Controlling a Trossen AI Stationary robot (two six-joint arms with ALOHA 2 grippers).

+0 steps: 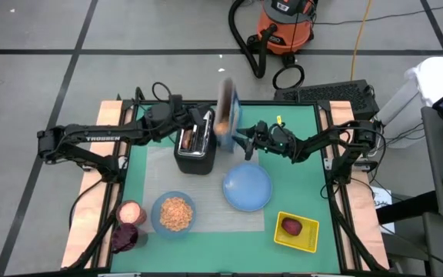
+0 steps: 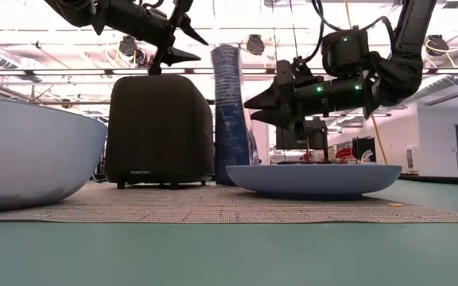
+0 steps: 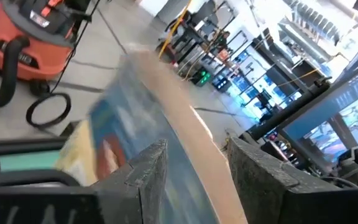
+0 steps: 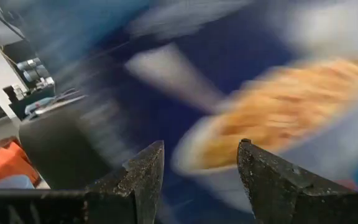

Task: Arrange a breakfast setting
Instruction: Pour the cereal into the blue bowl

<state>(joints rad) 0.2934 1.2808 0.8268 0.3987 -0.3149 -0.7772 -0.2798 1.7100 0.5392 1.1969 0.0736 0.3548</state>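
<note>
The blue cereal box (image 1: pixel 228 115) stands at the far middle of the table, beside the black-and-silver toaster (image 1: pixel 197 143), and shows blurred. My left gripper (image 1: pixel 209 123) is open above the toaster, its fingers on either side of the box's narrow brown side (image 3: pixel 191 134). My right gripper (image 1: pixel 248 144) is open just to the box's right, facing its printed front (image 4: pixel 229 118). The light-blue plate (image 1: pixel 247 188) and the light-blue bowl (image 1: pixel 174 213) of cereal lie on the grey mat (image 1: pixel 210 219). The dark red fruit (image 1: pixel 291 226) lies on the yellow tray (image 1: pixel 311 238). I see no spoon; a brown bagel-like piece of bread shows in the toaster's left slot. My left gripper has one finger (image 3: pixel 146 177) on each side of the box's narrow side, coming level from the table's left; I cannot tell whether they touch it. My right gripper points level at the box's front from the table's right; I cannot tell whether its fingertips (image 2: pixel 254 102) touch it.
A pinkish round thing (image 1: pixel 130 211) and a dark maroon one (image 1: pixel 125 237) stand at the near left corner. The plate (image 2: pixel 316 179) lies right below my right gripper (image 2: pixel 253 110). An orange vacuum (image 1: pixel 283 23) stands on the floor beyond the table.
</note>
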